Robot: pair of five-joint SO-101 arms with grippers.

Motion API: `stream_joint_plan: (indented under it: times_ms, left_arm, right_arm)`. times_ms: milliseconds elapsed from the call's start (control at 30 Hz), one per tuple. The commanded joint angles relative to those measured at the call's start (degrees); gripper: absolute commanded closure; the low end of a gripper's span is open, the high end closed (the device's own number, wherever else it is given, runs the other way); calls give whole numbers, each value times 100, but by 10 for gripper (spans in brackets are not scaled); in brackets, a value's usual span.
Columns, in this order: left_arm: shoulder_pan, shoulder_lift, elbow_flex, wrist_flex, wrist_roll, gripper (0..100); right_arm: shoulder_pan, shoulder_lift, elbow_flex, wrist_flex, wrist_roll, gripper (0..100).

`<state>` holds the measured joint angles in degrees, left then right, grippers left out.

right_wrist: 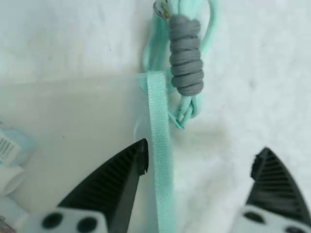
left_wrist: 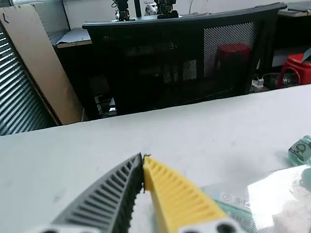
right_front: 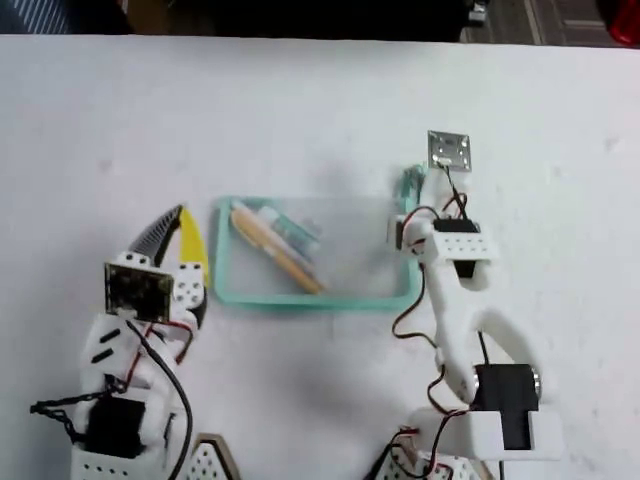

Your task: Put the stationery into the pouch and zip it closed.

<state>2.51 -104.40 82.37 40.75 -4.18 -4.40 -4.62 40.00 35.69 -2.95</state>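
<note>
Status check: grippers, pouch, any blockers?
Left gripper shut, left of pouch. Right gripper open, straddling its right edge by pull cord. Stationery inside. No obstruction seen.

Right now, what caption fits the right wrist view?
Open right gripper straddles the pouch edge, beside its grey-wrapped cord.

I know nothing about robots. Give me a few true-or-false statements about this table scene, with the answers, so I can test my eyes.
1. Stationery shows through the clear pouch. True.
2. The right hand is shut on the pouch's cord. False: it is open, with one finger on each side of the pouch's mint edge.
3. The left hand is shut and holds nothing. True.
4. The left hand rests on top of the pouch. False: it sits beside the pouch's end, away from the cord.
5. The cord is mint with a gray wrap. True.
</note>
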Motion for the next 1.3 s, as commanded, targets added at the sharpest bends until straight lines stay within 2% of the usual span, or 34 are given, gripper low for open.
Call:
stream_joint_plan:
  times_ms: [0,33,100,167,233,433,633,833,1033,1267]
  left_arm:
    - [66,-13,-914,563,-404,976]
    - [57,22,-1029,642,-404,976]
    - [-75,286,-1213,659,-404,976]
    - [-171,875,-1477,589,-413,976]
    - [-233,1763,-1864,536,-413,976]
    - [-330,4760,-3305,554,-404,977]
    - [-743,6448,-4158,554,-448,977]
    - [-1253,7565,-4879,1037,-448,976]
    - [-1156,8365,-4923,1459,-914,977]
    - [-1367,8409,-5222,1714,-888,976]
  right_arm:
    - [75,-303,-132,57,0,938]
    - [75,-382,-123,57,9,998]
    - [75,-505,-53,127,9,940]
    - [154,-602,18,136,9,939]
    - [259,-637,26,119,9,981]
    - [690,-629,35,-224,9,982]
    - [936,-620,18,-233,9,982]
    - [567,-479,158,-251,18,982]
    - [400,48,-132,-119,316,982]
    - [462,-1033,-255,646,360,982]
